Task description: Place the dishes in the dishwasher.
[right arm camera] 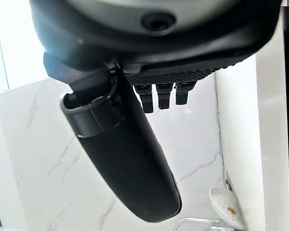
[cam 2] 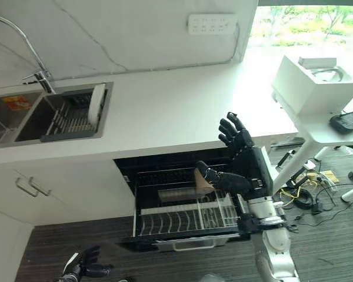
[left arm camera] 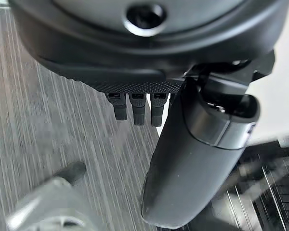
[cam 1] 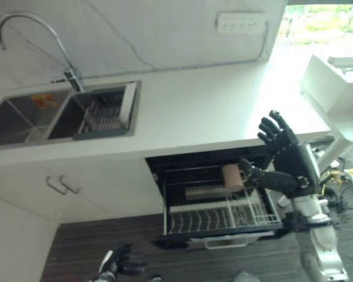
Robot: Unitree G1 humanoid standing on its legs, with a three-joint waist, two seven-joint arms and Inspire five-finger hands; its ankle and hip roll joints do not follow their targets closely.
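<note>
Right robot hand open, fingers spread, empty, above dishwasher rack beneath surface front edge. Brown cup in rack, partly hidden by thumb. Plate in sink rack. Left robot hand low above floor, relaxed.

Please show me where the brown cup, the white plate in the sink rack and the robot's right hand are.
brown cup (cam 1: 232,177), left eye view, on its side wall.
white plate (cam 1: 129,104), left eye view, on its face.
right hand (cam 1: 285,154), left eye view, on the palm.

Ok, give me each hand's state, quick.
Left hand: open, holding nothing, low over the floor.
Right hand: open, empty, beside the dishwasher rack.
</note>
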